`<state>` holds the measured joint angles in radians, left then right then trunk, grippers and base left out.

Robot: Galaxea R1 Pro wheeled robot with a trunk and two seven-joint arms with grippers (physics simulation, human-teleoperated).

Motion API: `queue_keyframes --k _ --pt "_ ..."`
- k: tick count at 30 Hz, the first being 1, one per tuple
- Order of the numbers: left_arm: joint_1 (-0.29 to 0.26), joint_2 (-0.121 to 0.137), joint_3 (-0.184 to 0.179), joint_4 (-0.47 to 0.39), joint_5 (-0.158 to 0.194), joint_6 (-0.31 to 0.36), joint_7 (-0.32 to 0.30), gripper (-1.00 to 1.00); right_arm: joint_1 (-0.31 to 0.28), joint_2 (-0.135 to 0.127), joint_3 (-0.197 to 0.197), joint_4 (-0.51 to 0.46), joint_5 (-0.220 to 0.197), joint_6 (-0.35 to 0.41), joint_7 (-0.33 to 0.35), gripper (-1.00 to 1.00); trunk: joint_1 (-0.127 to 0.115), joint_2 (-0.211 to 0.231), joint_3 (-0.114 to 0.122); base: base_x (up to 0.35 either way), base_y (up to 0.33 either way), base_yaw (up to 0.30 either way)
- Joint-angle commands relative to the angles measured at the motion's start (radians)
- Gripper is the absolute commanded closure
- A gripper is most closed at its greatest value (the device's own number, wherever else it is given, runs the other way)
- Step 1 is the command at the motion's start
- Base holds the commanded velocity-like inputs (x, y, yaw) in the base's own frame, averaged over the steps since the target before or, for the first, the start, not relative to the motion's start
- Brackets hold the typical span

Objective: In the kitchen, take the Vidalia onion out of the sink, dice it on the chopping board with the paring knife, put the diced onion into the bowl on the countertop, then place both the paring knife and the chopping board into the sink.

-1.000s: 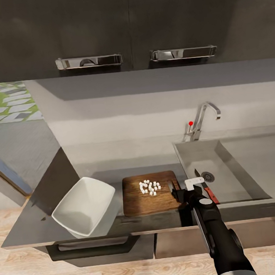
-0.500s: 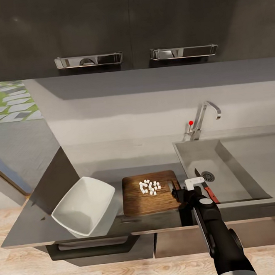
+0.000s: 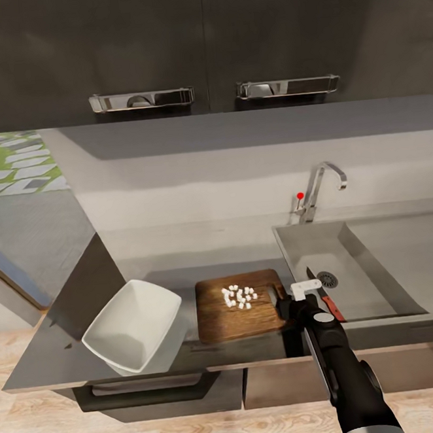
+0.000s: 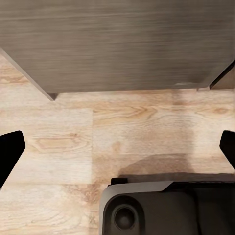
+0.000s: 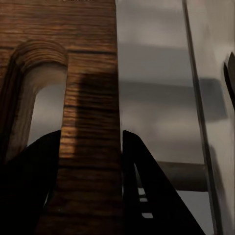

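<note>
Head view: grey countertop (image 3: 70,347), steel sink (image 3: 351,257), black upper cabinets (image 3: 201,40).

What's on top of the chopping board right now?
A cluster of white diced onion lies on the chopping board. The right pincer straddles its handle end, covering that strip.

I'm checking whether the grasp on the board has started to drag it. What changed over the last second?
The chopping board, with the diced onion on it, shifted slightly toward the sink. The right gripper straddles the board's handle end. The view tilted slightly too. The bowl and the paring knife in the sink stayed put.
</note>
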<state>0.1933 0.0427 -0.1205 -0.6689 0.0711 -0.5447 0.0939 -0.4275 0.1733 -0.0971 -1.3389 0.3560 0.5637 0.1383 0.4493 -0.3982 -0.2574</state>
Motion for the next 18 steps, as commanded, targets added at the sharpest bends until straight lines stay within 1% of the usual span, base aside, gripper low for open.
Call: queue_keyframes --k 1,18 --pt "0.000 0.002 -0.008 -0.001 0.007 -0.001 0.009 -1.00 -0.001 0.001 -0.003 -0.002 0.011 0.004 0.009 1.00 0.001 -0.002 0.000 0.000 0.000 0.000" --pt "0.000 0.002 -0.008 -0.001 0.007 -0.001 0.009 -1.00 -0.001 0.001 -0.003 -0.002 0.011 0.002 0.010 1.00 0.001 -0.002 0.027 0.000 0.000 0.000"
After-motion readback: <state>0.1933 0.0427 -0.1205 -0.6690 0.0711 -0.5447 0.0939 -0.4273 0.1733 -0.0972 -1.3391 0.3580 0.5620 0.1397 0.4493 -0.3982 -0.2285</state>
